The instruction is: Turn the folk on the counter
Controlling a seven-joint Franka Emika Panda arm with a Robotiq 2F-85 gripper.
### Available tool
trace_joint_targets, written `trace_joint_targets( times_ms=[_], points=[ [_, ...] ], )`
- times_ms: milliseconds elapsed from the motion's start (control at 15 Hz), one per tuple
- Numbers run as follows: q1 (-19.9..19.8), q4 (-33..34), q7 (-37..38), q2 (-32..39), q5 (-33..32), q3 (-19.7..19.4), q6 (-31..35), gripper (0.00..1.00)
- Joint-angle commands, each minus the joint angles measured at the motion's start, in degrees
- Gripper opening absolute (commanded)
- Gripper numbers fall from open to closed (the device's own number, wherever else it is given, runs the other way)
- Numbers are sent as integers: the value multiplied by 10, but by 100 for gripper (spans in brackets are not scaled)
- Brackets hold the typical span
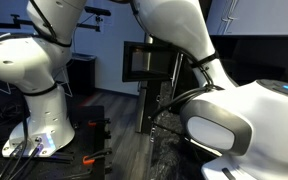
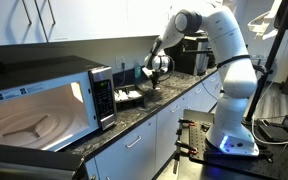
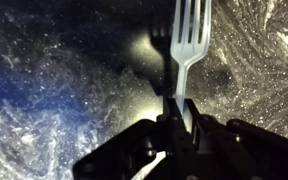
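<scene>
In the wrist view my gripper (image 3: pixel 180 110) is shut on the handle of a white plastic fork (image 3: pixel 189 40). The fork's tines point away from me, toward the top of the frame, over the glossy black speckled counter (image 3: pixel 54 90). The fork's dark shadow lies on the stone just left of it. In an exterior view my gripper (image 2: pixel 156 68) hangs low over the counter (image 2: pixel 174 95) beside the microwave; the fork is too small to make out there. In an exterior view the counter (image 1: pixel 174 155) shows only as a dark strip behind my arm.
A microwave (image 2: pixel 44 100) with its door open stands on the counter. A black tray (image 2: pixel 132 96) with white items sits between it and my gripper. White wall cabinets (image 2: pixel 74 20) hang above. My own robot base (image 1: pixel 39 100) stands beside the counter.
</scene>
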Motion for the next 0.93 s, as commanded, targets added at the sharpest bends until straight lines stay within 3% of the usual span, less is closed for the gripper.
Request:
trace_joint_targets(
  times_ms=[0,467,600,667,867],
  points=[
    [-18,4,13,-8,14,18,-18,3],
    [-53,21,112,-19,95,37,-109,3],
    [-69,15,71,-28,117,55,-98,3],
    [-56,19,91,-10,91,41,-86,11],
    [-65,19,84,-13,99,49,-87,11]
  ],
)
